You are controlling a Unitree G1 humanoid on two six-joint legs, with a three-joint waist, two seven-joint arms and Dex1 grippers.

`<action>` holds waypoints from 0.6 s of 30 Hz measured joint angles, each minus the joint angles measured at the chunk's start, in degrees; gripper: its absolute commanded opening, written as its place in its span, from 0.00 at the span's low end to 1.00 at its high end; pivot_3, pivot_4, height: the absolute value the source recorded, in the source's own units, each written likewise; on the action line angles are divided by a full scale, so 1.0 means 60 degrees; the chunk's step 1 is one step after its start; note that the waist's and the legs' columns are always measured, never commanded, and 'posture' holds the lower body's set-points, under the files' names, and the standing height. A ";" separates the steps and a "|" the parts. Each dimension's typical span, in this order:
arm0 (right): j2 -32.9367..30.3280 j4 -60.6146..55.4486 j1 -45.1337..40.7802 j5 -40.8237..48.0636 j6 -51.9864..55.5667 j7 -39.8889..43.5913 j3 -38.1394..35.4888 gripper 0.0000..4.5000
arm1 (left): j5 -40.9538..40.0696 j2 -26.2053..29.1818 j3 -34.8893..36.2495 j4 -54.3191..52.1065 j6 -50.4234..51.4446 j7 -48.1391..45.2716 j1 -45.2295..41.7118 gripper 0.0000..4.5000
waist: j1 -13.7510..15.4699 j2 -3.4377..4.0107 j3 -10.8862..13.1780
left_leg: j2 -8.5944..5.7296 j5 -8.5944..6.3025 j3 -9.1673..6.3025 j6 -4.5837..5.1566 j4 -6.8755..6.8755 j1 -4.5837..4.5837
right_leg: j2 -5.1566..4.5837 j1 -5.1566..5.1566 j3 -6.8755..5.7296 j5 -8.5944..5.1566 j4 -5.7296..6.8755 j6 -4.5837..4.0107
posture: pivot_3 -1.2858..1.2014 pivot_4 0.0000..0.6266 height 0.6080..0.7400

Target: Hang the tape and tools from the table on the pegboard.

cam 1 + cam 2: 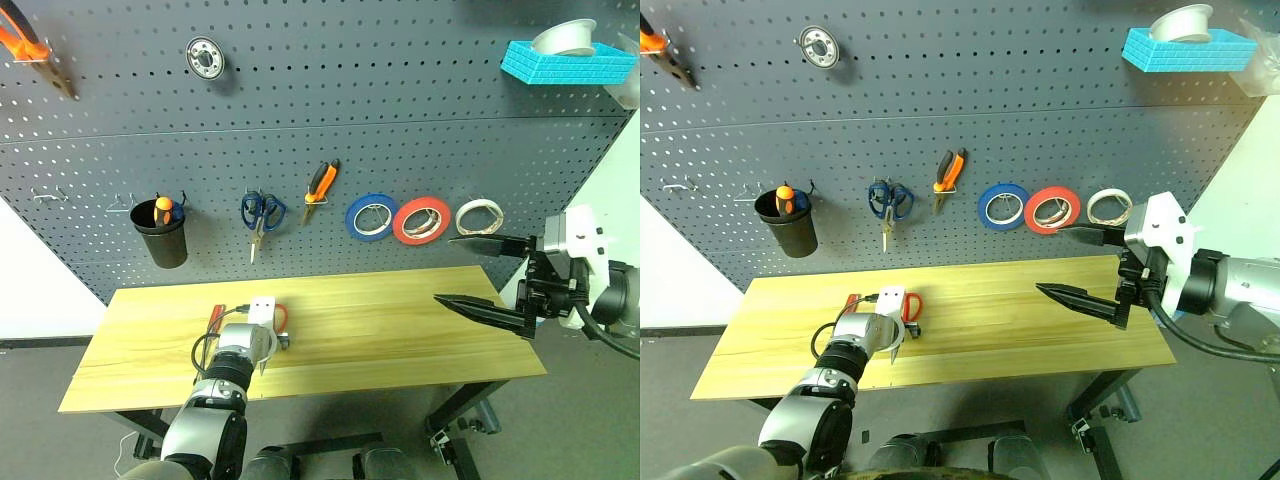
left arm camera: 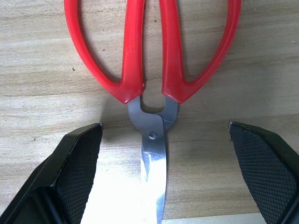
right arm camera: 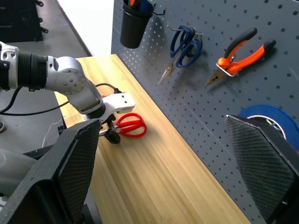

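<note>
Scissors (image 2: 152,70) on table: red handles, silver blades. Table (image 1: 400,330): light yellowish wood, plank grain. Pegboard (image 1: 400,130): dark grey w/ regular grid of small holes. Hung on it: red-orange tape (image 1: 421,220), blue roll (image 1: 369,217), whitish roll (image 1: 480,216), pliers (image 1: 320,183) w/ orange & black handles, blue-handled scissors (image 1: 262,212), black cup (image 1: 161,234). Blue textured tray (image 1: 567,64) up top. Gripper fingers (image 2: 77,163) black, cross-hatched pads.
</note>
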 measured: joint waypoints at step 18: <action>-0.0001 -0.0005 0.0098 0.0014 0.0000 0.0004 -0.0290 1.00 | -0.0012 0.0105 0.0224 0.0509 -0.0006 0.0116 -0.0238 0.45 | -0.0044 0.0009 -0.0035 | 0.0001 -0.0007 -0.0001 -0.0012 -0.0003 0.0007 | 0.0000 0.0004 0.0000 -0.0002 -0.0002 0.0002 | 0.44 0.00 0.82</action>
